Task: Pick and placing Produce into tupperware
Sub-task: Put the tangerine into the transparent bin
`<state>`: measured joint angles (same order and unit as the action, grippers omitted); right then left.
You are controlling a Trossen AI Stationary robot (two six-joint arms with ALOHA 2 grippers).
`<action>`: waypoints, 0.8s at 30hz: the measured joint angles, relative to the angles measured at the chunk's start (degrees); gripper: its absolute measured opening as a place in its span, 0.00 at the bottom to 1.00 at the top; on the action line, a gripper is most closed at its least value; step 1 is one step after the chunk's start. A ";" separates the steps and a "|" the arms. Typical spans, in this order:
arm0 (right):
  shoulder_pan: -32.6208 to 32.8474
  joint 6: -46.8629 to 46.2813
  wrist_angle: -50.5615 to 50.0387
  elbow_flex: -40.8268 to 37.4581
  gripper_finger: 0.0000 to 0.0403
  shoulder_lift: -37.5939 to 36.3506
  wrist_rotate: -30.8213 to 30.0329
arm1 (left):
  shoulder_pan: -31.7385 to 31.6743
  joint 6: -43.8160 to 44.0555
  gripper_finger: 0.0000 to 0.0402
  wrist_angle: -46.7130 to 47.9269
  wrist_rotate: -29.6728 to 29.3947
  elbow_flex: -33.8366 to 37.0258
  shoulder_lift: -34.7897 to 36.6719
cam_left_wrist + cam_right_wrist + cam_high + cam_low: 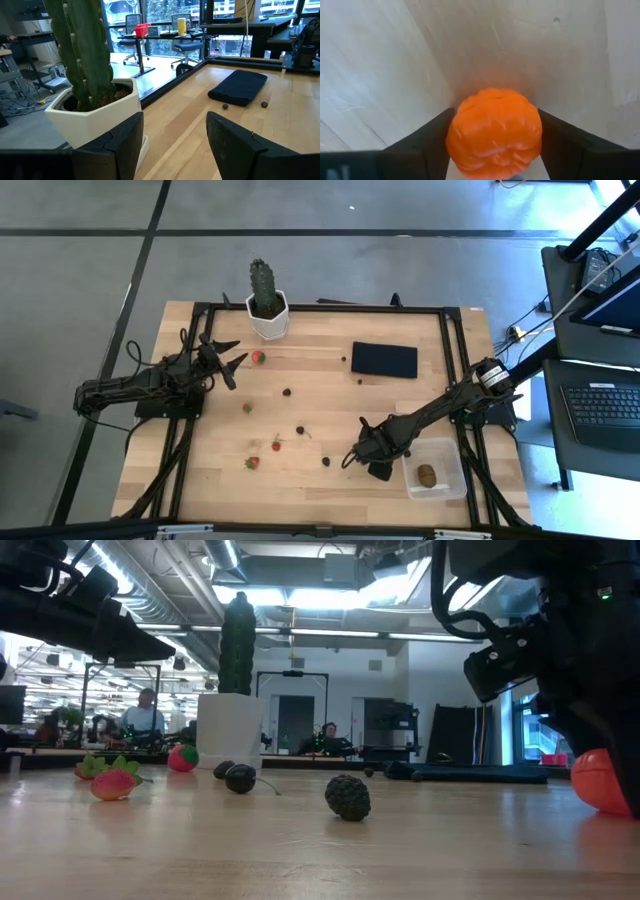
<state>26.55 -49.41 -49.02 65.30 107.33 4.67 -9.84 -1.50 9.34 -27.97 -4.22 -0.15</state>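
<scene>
With the orange ball (pixel 493 132) sitting between its fingers (pixel 422 145), both pads flush against it, the right gripper (pixel 365 457) looks to be clamping on at table level; grasp step in hand. Whether the squeeze is firm, I cannot tell. Next move calls for a lift and short carry to the tupperware (pixel 447 452), just beyond the fingers, kiwi (pixel 427 474) already inside. Left gripper (pixel 225 360) waits near the cactus (pixel 82 52), fingers parted, empty. In the high view the ball is hidden under the gripper.
</scene>
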 joint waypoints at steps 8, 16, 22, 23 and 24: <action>-0.09 -1.00 -1.97 3.72 0.57 -0.01 0.44 | 0.01 0.00 0.52 0.02 0.00 -0.01 -0.01; -0.07 -1.09 -15.78 13.99 0.39 -0.22 0.52 | 0.00 0.00 0.52 0.01 0.00 0.00 0.00; 0.61 -3.07 -21.88 18.83 0.34 -0.28 0.55 | -0.01 0.00 0.52 0.02 0.00 0.01 0.01; 0.88 -3.75 -22.94 19.36 0.34 -0.28 0.55 | -0.01 0.00 0.52 0.00 0.00 -0.01 -0.01; 1.26 -4.26 -24.55 19.95 0.34 -0.28 0.54 | -0.01 0.00 0.52 0.01 0.00 0.00 0.01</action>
<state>27.81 -53.67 -73.58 85.25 107.04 5.21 -9.85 -1.50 9.36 -27.97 -4.22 -0.14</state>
